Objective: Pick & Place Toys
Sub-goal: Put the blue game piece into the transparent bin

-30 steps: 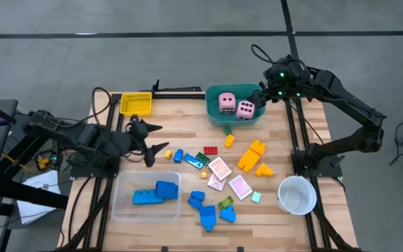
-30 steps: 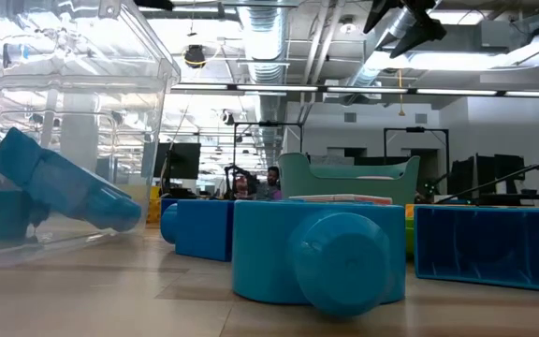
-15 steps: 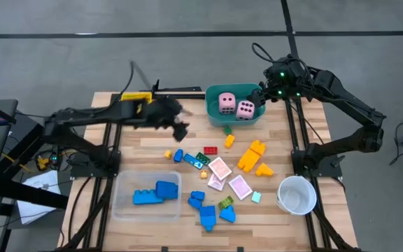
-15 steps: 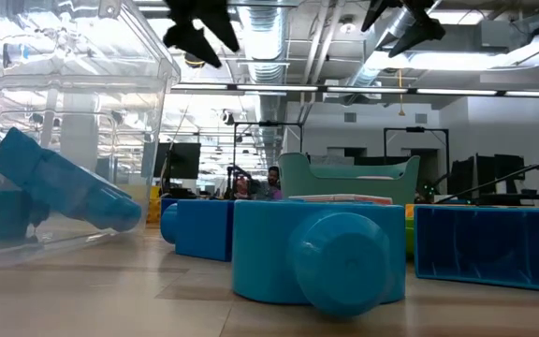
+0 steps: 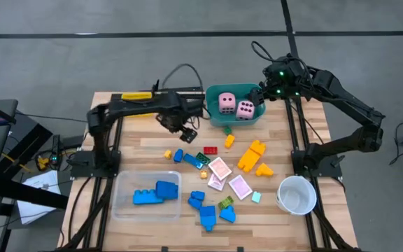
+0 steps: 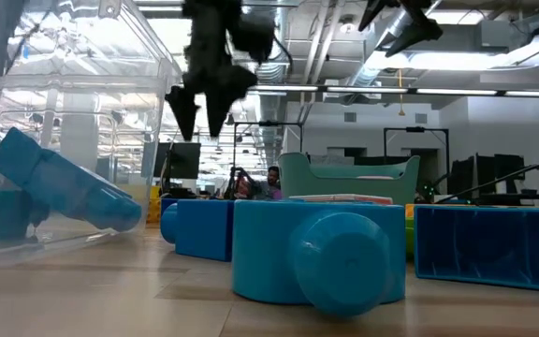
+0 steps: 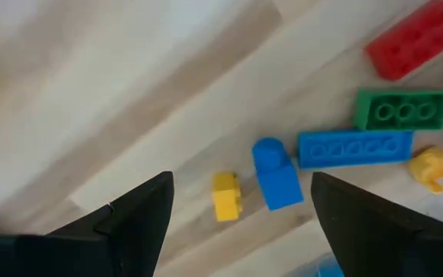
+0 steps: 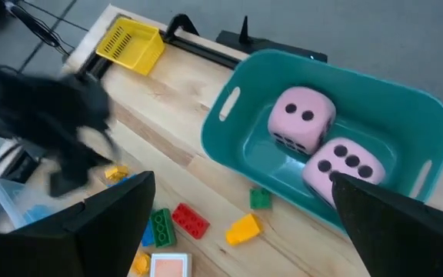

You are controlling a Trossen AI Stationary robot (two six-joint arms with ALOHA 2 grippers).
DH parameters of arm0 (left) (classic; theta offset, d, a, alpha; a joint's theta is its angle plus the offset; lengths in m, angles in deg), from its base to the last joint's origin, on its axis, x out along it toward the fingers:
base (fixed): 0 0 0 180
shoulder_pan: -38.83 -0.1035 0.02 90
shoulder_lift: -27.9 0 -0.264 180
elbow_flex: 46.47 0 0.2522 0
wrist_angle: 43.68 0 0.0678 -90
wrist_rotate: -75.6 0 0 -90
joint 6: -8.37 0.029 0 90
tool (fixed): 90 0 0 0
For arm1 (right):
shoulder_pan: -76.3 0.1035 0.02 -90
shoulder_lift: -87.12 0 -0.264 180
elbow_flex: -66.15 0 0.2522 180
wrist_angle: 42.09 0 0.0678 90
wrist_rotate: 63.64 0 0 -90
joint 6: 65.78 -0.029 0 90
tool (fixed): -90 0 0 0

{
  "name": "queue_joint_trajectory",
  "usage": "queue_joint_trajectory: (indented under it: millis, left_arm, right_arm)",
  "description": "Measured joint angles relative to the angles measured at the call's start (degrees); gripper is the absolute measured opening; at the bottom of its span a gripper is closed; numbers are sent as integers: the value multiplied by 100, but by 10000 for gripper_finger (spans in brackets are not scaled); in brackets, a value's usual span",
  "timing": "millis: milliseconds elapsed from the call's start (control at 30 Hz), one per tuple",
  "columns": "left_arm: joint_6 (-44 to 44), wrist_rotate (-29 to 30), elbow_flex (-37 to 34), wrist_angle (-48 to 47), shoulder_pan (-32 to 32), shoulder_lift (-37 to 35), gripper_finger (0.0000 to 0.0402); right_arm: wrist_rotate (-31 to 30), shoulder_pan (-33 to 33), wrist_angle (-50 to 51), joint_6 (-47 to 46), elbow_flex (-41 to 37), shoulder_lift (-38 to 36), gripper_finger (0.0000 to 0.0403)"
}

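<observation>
Small blocks lie loose on the wooden table: a small yellow one (image 7: 225,196), a short blue one (image 7: 275,173), a long blue one (image 7: 354,148), a green one (image 7: 402,110) and a red one (image 7: 418,46). My left gripper (image 5: 184,129) hangs open above them, pointing down and touching nothing. Two pink dice (image 5: 235,106) sit in the teal tub (image 5: 215,115). My right gripper (image 5: 257,98) stands open in the air by the tub's right end. Pink-white cards (image 5: 220,170) and orange blocks (image 5: 252,155) lie mid-table.
A clear tray (image 5: 124,203) with blue blocks stands at the near left. A white cup (image 5: 297,194) stands at the near right. A yellow tray (image 5: 137,96) at the far left is partly hidden by the left arm. More blue blocks (image 5: 205,208) lie near the front edge.
My left gripper has swung from the table's left side toward its middle. It has tipped over to point down and has come lower, and it stands above the small blocks, fingers apart throughout. No toy has moved.
</observation>
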Motion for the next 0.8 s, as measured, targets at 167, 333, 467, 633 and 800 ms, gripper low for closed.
queue_joint_trajectory:
  millis: [167,333,467,633,800]
  left_arm:
    - [-25,-474,-2,214,99,571,301]
    - [-101,-491,-2,205,208,827,301]
    - [-137,-571,-150,429,239,846,301]
    - [-185,-796,-543,567,236,848,301]
    - [-297,-916,-952,820,283,850,301]
  right_arm:
    - [16,5,-47,1,-2,127,386]
    - [44,63,-24,15,1,218,386]
    - [77,118,0,82,-11,270,386]
    - [139,122,-1,105,-2,260,386]
    - [151,127,-2,103,-2,257,386]
